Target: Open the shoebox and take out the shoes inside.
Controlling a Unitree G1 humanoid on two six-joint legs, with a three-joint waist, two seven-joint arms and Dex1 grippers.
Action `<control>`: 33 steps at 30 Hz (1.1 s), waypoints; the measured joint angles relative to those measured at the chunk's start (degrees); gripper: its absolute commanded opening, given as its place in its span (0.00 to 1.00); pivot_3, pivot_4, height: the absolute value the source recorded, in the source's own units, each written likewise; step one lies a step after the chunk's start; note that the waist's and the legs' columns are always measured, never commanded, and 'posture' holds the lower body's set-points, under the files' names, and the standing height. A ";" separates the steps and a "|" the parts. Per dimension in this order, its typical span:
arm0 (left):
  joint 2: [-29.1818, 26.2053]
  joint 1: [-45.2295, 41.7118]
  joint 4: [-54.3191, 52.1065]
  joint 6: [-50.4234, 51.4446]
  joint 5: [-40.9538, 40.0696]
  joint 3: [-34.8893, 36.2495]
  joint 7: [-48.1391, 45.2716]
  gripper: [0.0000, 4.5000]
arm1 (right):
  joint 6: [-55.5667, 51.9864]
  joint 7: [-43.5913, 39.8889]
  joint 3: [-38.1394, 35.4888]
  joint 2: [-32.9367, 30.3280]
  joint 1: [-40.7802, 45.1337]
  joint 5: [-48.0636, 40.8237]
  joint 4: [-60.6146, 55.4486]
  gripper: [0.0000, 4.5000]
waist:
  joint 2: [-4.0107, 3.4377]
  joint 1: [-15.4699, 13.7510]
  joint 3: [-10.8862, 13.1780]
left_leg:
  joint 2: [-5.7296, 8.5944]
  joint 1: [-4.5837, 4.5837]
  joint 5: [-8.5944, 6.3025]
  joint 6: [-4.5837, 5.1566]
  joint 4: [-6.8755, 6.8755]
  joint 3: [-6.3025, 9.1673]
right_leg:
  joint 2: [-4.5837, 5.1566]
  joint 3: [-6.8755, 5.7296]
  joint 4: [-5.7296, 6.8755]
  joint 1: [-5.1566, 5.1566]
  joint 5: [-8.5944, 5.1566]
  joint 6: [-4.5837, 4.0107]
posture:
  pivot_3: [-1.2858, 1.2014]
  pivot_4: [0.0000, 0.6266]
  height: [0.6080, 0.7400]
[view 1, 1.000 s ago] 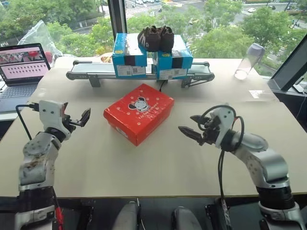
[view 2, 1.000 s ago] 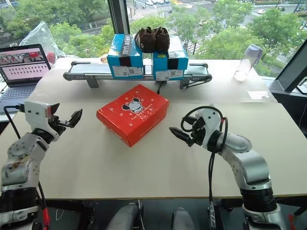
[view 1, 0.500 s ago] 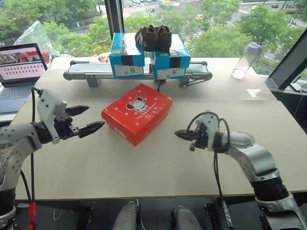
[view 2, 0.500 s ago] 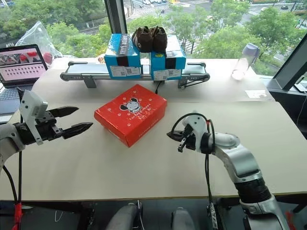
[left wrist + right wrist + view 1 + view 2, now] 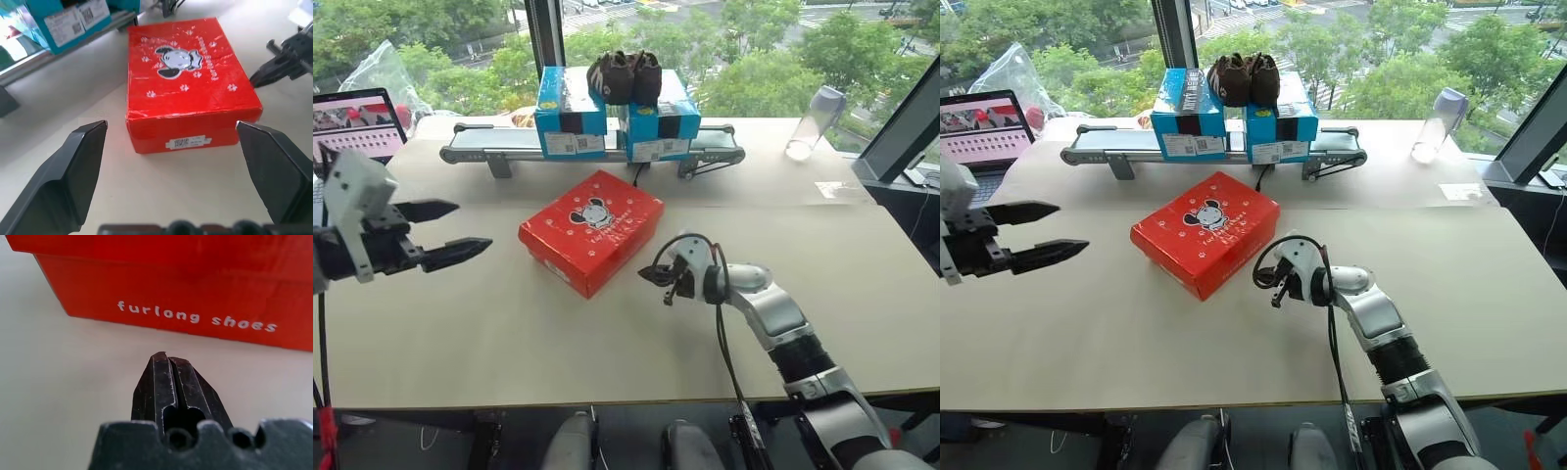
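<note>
Shoebox point(image 5: 591, 229), lid down, lies on the table point(image 5: 607, 343) just in front of the blue boxes point(image 5: 617, 116), long axis running diagonally away to the robot's right. Right gripper point(image 5: 651, 274), fingers pinched together on nothing, sits just beside the box's near-right long wall, tips aimed at it. Left gripper point(image 5: 438, 232), jaws spread wide and empty, stands well apart off the box's left end, so the right arm is nearer.

- An office or lab test room, well above street level: big windows point(image 5: 754, 59) look down on treetops and a road with cars.
- A wide, plain beige tabletop point(image 5: 607, 333) stands right against the glass.
- An open laptop point(image 5: 357, 127) sits at its left edge.
- A small conveyor belt point(image 5: 592, 154) runs along the far side, carrying blue boxes point(image 5: 570, 113) with barcode labels.
- Cables trail across the tabletop.
</note>
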State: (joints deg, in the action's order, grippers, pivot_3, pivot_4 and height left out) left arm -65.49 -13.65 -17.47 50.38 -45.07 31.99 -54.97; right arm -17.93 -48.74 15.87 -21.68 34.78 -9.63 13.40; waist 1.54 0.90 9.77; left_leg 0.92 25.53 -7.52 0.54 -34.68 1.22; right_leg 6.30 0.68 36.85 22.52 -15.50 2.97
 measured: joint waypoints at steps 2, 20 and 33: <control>-0.68 -1.33 -1.04 1.91 -2.69 1.77 -0.26 1.00 | 2.53 -0.55 0.87 1.53 1.97 1.60 3.20 0.02 | 0.03 0.11 0.03 | 0.00 0.00 0.00 0.00 0.00 0.00 | -0.01 0.00 0.03 -0.01 0.00 0.00 | 0.52 0.24 1.00; 0.78 3.23 -5.70 4.82 -5.92 6.25 1.50 1.00 | -0.68 -2.76 -5.42 9.40 25.02 -4.03 0.98 0.02 | -0.02 0.97 0.10 | -0.04 -0.06 0.03 -0.07 0.10 -0.01 | -0.10 0.10 0.27 0.09 0.05 -0.07 | 0.52 0.24 1.00; 2.80 3.58 -7.53 4.75 -7.06 5.57 3.67 1.00 | 25.93 10.51 -9.84 28.45 48.87 1.15 44.92 0.02 | 0.12 1.78 0.14 | -0.03 -0.09 0.40 -0.70 0.86 0.02 | -0.19 0.12 0.36 0.63 0.21 -0.38 | 0.52 0.24 1.00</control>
State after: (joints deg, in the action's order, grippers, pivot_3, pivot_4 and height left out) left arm -62.69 -10.06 -25.00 55.14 -52.13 37.56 -51.30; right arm 8.00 -38.23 6.03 6.77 83.65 -8.48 58.32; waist 1.67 2.68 9.91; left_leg 0.90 25.44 -7.11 -0.16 -33.82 1.24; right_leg 6.10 0.80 37.21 23.15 -15.29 2.58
